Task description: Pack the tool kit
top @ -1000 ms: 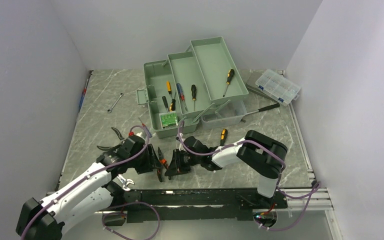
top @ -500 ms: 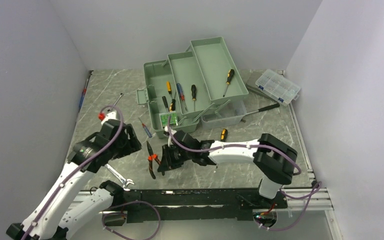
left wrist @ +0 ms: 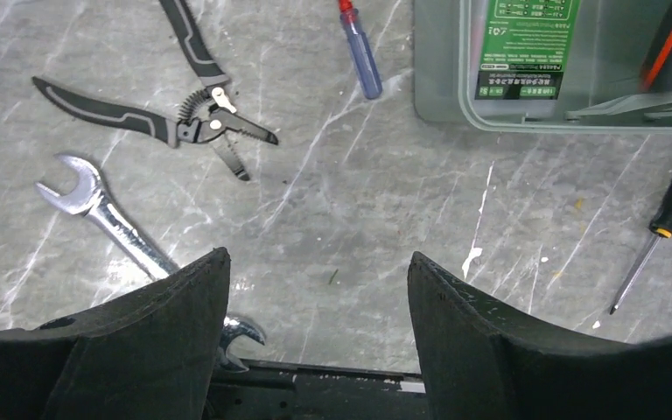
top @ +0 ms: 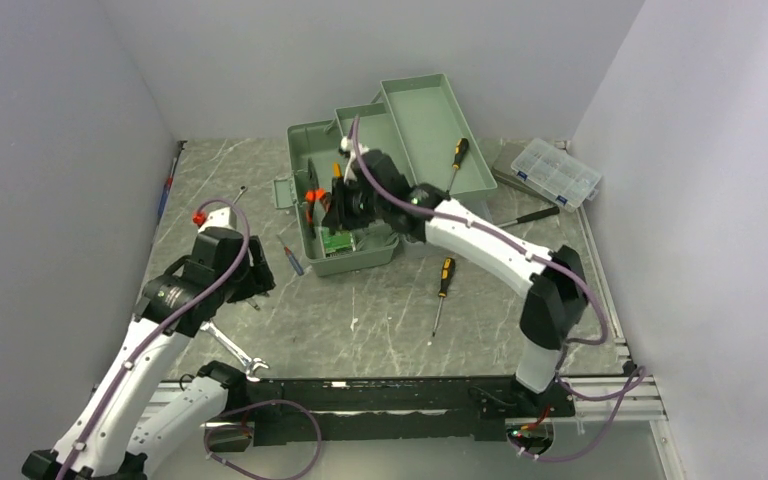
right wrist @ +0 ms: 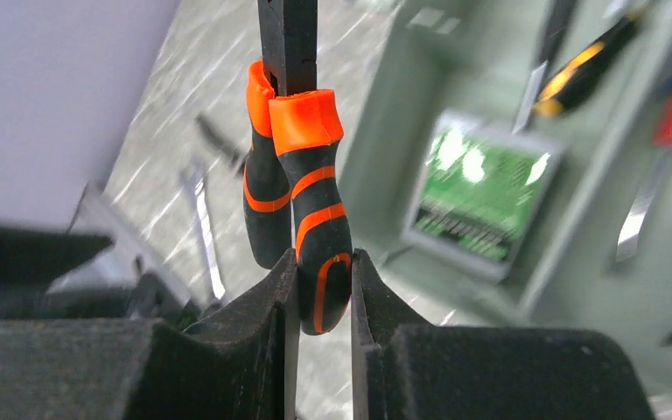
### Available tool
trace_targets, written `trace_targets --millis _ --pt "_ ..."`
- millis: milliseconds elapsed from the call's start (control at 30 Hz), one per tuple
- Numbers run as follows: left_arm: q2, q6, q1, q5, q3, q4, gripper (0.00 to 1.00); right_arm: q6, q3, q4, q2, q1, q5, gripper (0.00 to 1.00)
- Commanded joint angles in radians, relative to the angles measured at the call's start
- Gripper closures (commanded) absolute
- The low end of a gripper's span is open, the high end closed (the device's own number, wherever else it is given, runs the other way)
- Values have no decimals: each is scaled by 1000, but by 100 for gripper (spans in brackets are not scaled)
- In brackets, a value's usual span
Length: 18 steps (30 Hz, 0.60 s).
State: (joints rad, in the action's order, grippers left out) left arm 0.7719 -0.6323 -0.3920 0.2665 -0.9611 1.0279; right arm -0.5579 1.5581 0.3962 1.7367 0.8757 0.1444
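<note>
At the table's [top: 380,320] eight o'clock we find the left gripper [left wrist: 315,271], its fingers spread wide and holding nothing, above a wrench [left wrist: 114,227] and black snips [left wrist: 184,122]. The open green toolbox [top: 430,110] sits at twelve o'clock. Over the box's eight o'clock part, the right gripper [right wrist: 324,280] pinches orange-handled pliers [right wrist: 311,192]. A yellow-handled screwdriver [top: 443,280] lies at the box's five o'clock.

Even, soft white light from overhead, hardly any shadow on the marble table [top: 380,320]. The wrench [left wrist: 109,220] catches a glint. Behind the sharp orange pliers [right wrist: 315,201], the toolbox [right wrist: 385,122] smears into blur.
</note>
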Motion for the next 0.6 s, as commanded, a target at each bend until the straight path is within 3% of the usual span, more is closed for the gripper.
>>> trace_targets --millis 0,233,433,467,567 --pt "39 71 5 -64 25 -174 23 122 234 169 133 -61 -137 100" --pt "188 85 58 -122 10 -342 22 179 597 361 431 -96 -325 100" --pt "383 96 144 -208 -45 -454 24 200 830 417 608 -104 -382 100" --pt "417 95 151 -215 -60 -459 25 197 840 414 622 -106 -388 98" --pt "507 93 159 -230 -98 -483 25 186 804 377 625 -113 -363 75"
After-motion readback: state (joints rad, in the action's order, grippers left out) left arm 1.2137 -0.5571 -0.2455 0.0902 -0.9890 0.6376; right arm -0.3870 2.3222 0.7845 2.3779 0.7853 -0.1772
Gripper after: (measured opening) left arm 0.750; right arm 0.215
